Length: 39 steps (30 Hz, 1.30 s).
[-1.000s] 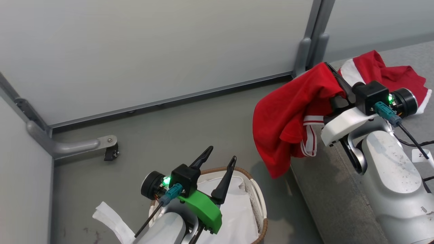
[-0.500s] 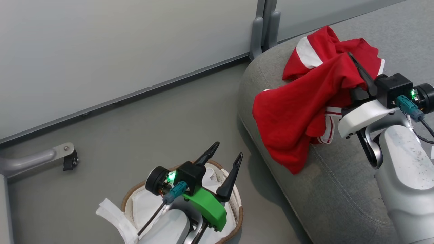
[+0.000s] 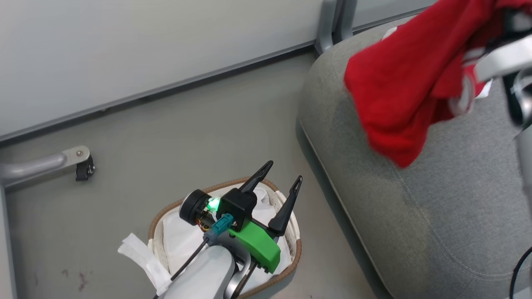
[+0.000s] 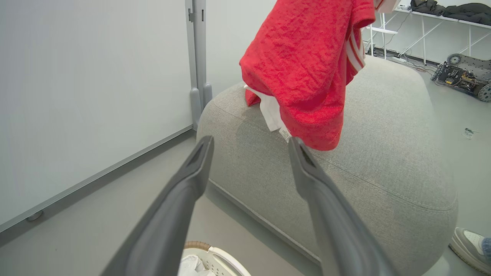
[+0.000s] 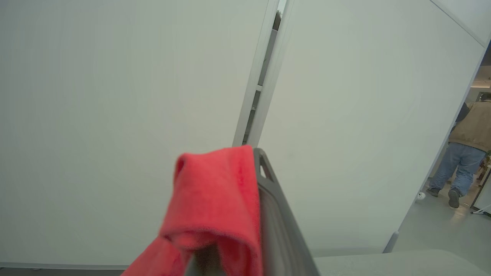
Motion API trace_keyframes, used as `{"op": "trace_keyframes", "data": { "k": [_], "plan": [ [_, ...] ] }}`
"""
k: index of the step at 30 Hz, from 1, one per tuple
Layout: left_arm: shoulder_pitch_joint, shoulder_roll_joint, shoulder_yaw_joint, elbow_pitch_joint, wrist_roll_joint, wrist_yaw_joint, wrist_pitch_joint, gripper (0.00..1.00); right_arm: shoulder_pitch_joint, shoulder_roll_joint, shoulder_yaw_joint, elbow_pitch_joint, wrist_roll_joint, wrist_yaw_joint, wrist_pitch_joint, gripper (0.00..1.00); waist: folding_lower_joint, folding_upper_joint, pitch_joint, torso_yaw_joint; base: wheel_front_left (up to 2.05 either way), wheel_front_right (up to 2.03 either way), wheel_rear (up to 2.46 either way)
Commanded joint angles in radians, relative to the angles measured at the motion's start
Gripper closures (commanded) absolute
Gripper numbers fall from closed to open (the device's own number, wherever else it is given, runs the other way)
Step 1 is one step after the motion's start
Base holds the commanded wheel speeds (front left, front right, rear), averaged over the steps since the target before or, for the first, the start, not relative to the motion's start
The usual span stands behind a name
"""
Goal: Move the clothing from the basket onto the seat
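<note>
A red garment of the clothing [image 3: 399, 83] hangs in the air above the grey seat [image 3: 436, 216], its lower tip just over the cushion. My right gripper [image 5: 256, 161] is shut on it, and red cloth [image 5: 215, 199] drapes over the fingers. In the head view that arm is a blurred pale shape [image 3: 503, 58] at the top right. Seen from the left wrist, the garment [image 4: 303, 65] hangs over the seat [image 4: 364, 161], and more red and white cloth [image 4: 268, 111] lies behind it. My left gripper [image 3: 284, 172] [image 4: 250, 142] stands open and empty above the basket [image 3: 154, 226].
A white sheet [image 3: 183, 241] lines the basket. Grey partition walls with a post [image 3: 332, 20] stand behind, and a metal foot with a caster [image 3: 83, 166] sits on the floor at left. A shoe [image 4: 470, 241] is by the seat; a person [image 5: 460, 153] walks far right.
The head camera has shifted. My right gripper has carried the red garment up and to the right, further over the seat. The left gripper has stayed open above the basket.
</note>
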Motion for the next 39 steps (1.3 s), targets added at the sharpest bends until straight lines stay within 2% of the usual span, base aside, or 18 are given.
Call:
{"op": "trace_keyframes", "data": {
  "k": [1,10,12,17,22,25,32,35,37,38,39],
  "plan": [
    [-0.018,0.004,0.005,-0.002,0.017,-0.004,-0.001,0.0,-0.039,-0.019,-0.01,0.008,0.007,-0.001,-0.005,1.0,0.0,0.0,0.048,0.033,0.0,0.0,0.0],
    [-0.072,0.034,0.028,-0.03,0.087,-0.01,-0.001,0.0,-0.353,-0.181,-0.108,0.081,0.008,-0.001,0.015,1.0,0.0,0.0,0.215,0.057,0.0,0.0,0.0],
    [-0.085,0.041,0.03,-0.038,0.094,-0.01,-0.001,0.0,-0.375,-0.203,-0.13,0.097,-0.004,-0.001,0.014,1.0,0.0,0.0,0.251,0.057,0.0,0.0,0.0],
    [-0.116,0.064,0.038,-0.043,0.119,-0.012,-0.001,0.0,-0.342,-0.207,-0.23,0.182,-0.013,-0.001,0.003,1.0,0.0,0.0,0.329,0.047,0.0,0.0,0.0],
    [-0.136,0.078,0.039,-0.047,0.132,-0.012,-0.001,0.0,-0.234,-0.166,-0.305,0.295,-0.045,-0.001,-0.004,1.0,0.0,0.0,0.381,0.041,0.0,0.0,0.0],
    [-0.142,0.083,0.039,-0.05,0.135,-0.013,-0.001,0.0,-0.153,-0.123,-0.342,0.316,-0.064,-0.001,-0.004,1.0,0.0,0.0,0.397,0.036,0.0,0.0,0.0],
    [-0.145,0.09,0.037,-0.04,0.139,-0.013,-0.001,0.0,0.011,-0.023,-0.401,0.281,-0.067,-0.001,-0.005,1.0,0.0,0.0,0.402,0.022,0.0,0.0,0.0],
    [-0.144,0.089,0.037,-0.039,0.138,-0.013,-0.001,0.0,0.056,0.0,-0.411,0.252,-0.07,-0.001,-0.005,1.0,0.0,0.0,0.397,0.016,0.0,0.0,0.0],
    [-0.142,0.087,0.034,-0.038,0.137,-0.014,-0.001,0.0,0.084,0.019,-0.417,0.226,-0.077,-0.001,-0.005,0.75,0.0,0.0,0.391,0.012,0.0,0.0,0.0],
    [-0.139,0.085,0.033,-0.037,0.135,-0.014,-0.001,0.0,0.101,0.029,-0.42,0.211,-0.083,-0.001,-0.005,0.33,0.0,0.0,0.386,0.011,0.0,0.0,0.0],
    [-0.137,0.083,0.033,-0.036,0.133,-0.014,-0.001,0.0,0.115,0.038,-0.421,0.198,-0.088,-0.001,-0.005,0.07,0.0,0.0,0.381,0.01,0.0,0.0,0.0]
  ]
}}
